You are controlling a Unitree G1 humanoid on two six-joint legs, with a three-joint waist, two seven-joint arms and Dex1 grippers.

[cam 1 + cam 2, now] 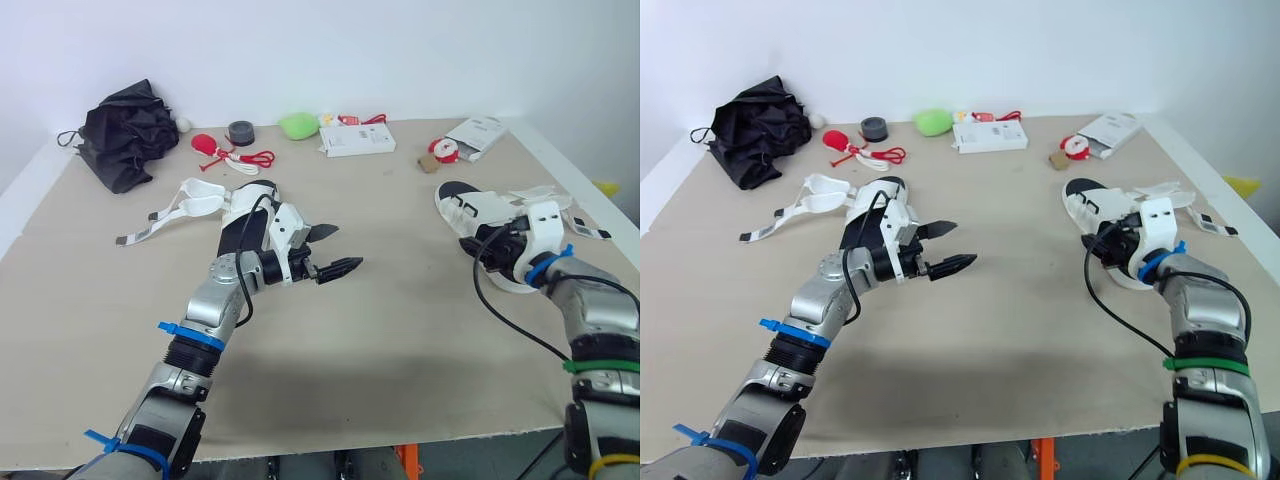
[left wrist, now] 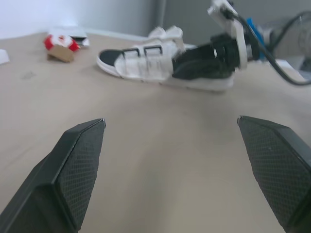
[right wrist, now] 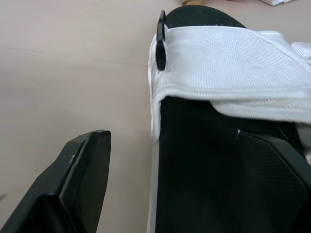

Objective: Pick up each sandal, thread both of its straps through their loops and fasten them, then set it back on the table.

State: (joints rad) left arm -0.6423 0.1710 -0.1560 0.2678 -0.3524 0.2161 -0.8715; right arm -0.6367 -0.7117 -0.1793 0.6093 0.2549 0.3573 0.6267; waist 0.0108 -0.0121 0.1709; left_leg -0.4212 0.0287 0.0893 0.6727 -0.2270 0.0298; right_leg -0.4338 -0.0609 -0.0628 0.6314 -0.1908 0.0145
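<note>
Straddling the right-hand sandal [image 1: 475,212] on the table [image 1: 400,330], the right gripper [image 3: 175,145] is held open (coarse woven white strap [image 3: 228,63] is resolved at its wrist); the left gripper [image 1: 349,246] is spread empty.

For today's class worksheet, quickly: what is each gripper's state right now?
Left gripper: open, holding nothing.
Right gripper: open, straddling the side edge of the white sandal, not closed on it.
</note>
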